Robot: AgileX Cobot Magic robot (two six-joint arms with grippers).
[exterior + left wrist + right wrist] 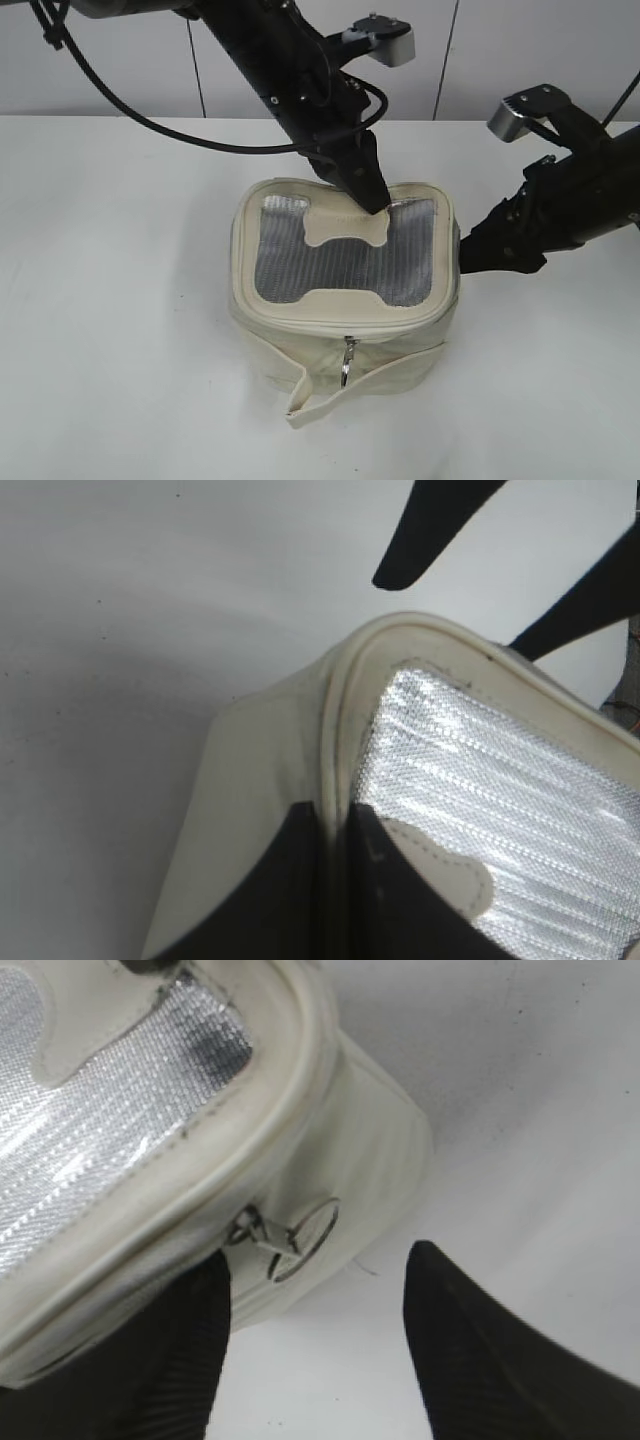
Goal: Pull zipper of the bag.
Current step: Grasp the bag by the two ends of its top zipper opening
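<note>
From the exterior view, one bag sits near the middle of the white table, its mesh top panel facing up and one loose strap drooping off its front side. Two arms are in view. The left gripper comes down from the upper left onto the back rim of the bag; its tips are bunched together there, though what lies between them is hidden by the fingers themselves. The right gripper sits against the bag's right side, its tips hidden behind the bag. One silver pull tab hangs from the zipper on the front face. In the left wrist view, the two dark fingers stand narrow, pinching the raised rim seam of the bag between them; the right gripper's two fingers show at the top, cut off by the frame. In the right wrist view, a second pull tab, with a ring loop, lies on the bag's corner side wall, just between the two spread fingers of the right gripper; the jaws stand wide, and neither finger touches the tab. The left finger's base is cut off at the frame edge.
</note>
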